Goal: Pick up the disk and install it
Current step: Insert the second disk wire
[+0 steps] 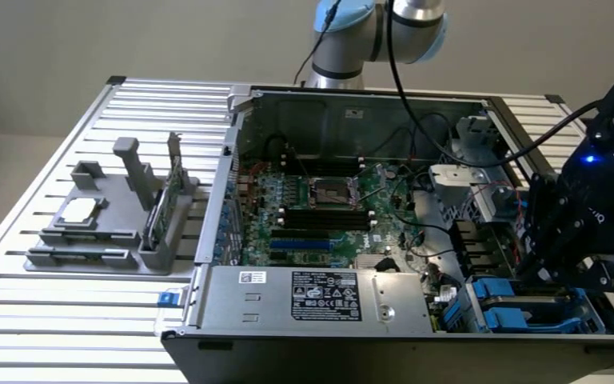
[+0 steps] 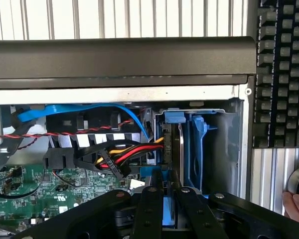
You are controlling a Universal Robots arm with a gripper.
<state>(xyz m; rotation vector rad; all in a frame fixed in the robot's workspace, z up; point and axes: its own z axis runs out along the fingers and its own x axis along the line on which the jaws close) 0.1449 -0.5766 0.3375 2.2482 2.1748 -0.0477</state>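
The disk (image 2: 180, 149) stands on edge in its blue carrier frame, inside the drive bay (image 2: 224, 144) at the corner of the open computer case (image 1: 318, 352). My gripper (image 2: 164, 191) is over that bay, its black fingers (image 2: 148, 204) shut on the near end of the blue frame. In the exterior view the gripper (image 1: 558, 276) hangs low at the case's right end, above blue carrier parts (image 1: 504, 308). Most of the disk's flat face is hidden.
A second blue carrier (image 2: 198, 144) sits right beside the disk. Red, yellow and blue cables (image 2: 119, 157) run close to the bay. A grey holder (image 1: 109, 228) with a chip and a green card stands left of the case. A keyboard (image 2: 284, 74) and a person's hand (image 2: 295, 201) lie beyond the case wall.
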